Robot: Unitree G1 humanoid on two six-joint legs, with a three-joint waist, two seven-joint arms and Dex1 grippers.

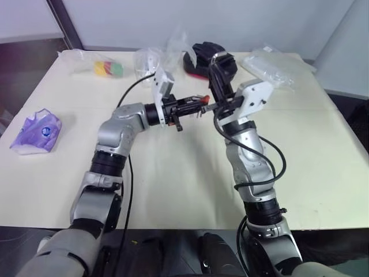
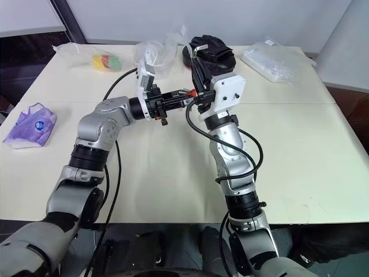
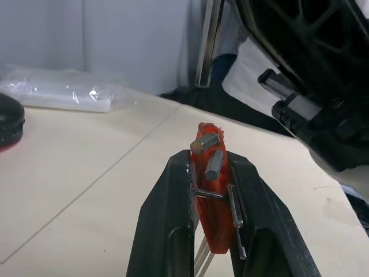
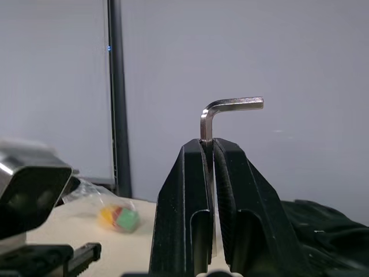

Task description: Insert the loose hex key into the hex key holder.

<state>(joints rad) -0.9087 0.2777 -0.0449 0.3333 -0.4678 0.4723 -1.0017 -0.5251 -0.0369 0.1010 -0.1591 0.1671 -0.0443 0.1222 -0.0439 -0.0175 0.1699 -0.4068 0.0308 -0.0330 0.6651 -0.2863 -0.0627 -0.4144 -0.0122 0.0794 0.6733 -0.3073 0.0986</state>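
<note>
My left claw (image 3: 210, 184) is pressed onto the hex key holder (image 3: 210, 196), the orange block wedged between its two black fingers with short grey keys poking out, held above the middle of the table (image 1: 173, 184). My right claw (image 4: 210, 147) pinches the loose hex key (image 4: 222, 112) by its long leg, the bent end sticking out past the fingertips. The two claws meet close together above the table's far half, the right one just right of the left.

Silver-grey jointed arms, black cables, white wrist housings, black-fingered left gripper (image 1: 199, 105)
</note>
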